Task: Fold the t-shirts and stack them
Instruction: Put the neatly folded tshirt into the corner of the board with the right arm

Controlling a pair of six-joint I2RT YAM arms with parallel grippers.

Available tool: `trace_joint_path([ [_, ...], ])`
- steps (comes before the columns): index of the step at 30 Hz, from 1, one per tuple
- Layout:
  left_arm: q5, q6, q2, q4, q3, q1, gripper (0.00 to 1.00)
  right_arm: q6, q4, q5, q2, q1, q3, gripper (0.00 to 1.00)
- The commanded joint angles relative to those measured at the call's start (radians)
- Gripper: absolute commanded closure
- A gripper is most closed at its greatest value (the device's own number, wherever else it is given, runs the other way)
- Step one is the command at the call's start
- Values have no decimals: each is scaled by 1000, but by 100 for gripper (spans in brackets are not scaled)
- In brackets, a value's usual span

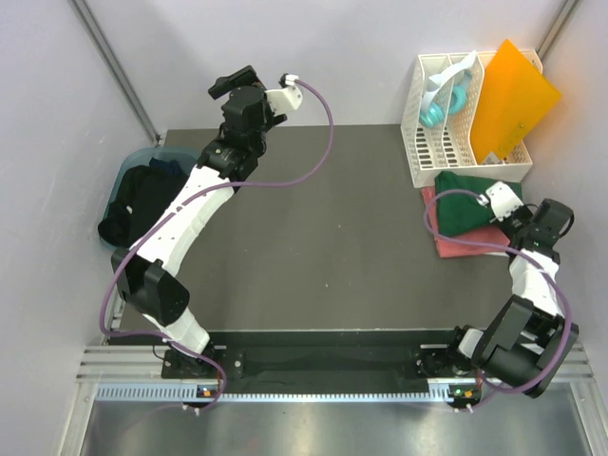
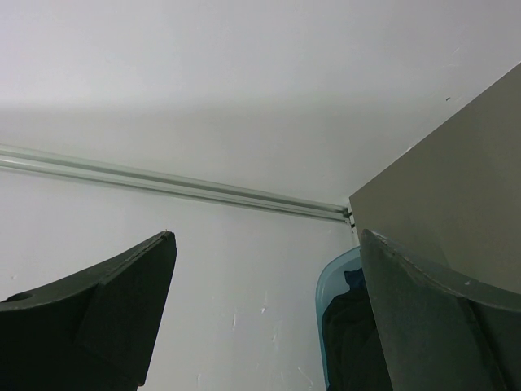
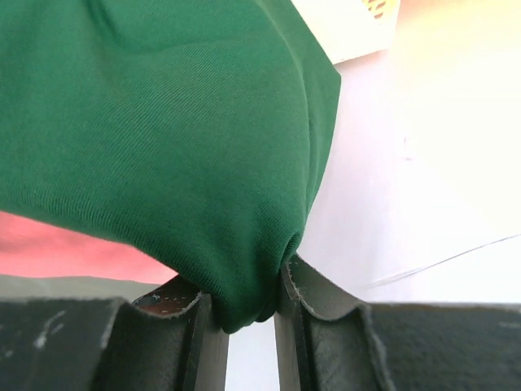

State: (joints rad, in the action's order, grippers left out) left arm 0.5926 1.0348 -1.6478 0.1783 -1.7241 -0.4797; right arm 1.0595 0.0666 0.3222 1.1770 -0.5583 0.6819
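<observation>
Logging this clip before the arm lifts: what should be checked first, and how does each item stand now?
1. Grip: right gripper pinches the green shirt at its edge: ok.
2. Only green cloth between the fingers, pink shirt left out: ok.
3. Spare arm: left gripper open, holding nothing: ok.
4. Gap between green shirt and rack: cannot tell.

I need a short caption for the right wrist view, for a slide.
Right gripper pinching a fold of the dark green t-shirt, coral pink t-shirt beneath.
</observation>
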Motion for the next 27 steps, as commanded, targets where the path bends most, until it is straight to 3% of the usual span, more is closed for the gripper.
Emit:
trace_joint_path([
  [1, -2, -5, 17, -68, -9, -5, 1, 222, -56, 5, -25, 11, 18, 76],
  [13, -11, 19, 28, -77, -19, -4, 1, 742, 24, 11, -56, 18, -169, 76],
  [17, -11, 24, 28, -80, -25, -5, 1, 813, 36, -23, -42, 17, -197, 75],
  [19, -10, 27, 29, -82, -23, -4, 1, 815, 45, -34, -27, 17, -197, 66],
  [22, -10, 33, 34, -82, -20, -5, 1, 826, 61, -64, -14, 17, -203, 35],
  [25, -11, 37, 36, -86, -20, -5, 1, 818, 137, -68, -28, 17, -191, 21],
  [27, -10, 44, 36, -88, -23, -5, 1, 797, 236, -43, -65, 17, -168, 16],
])
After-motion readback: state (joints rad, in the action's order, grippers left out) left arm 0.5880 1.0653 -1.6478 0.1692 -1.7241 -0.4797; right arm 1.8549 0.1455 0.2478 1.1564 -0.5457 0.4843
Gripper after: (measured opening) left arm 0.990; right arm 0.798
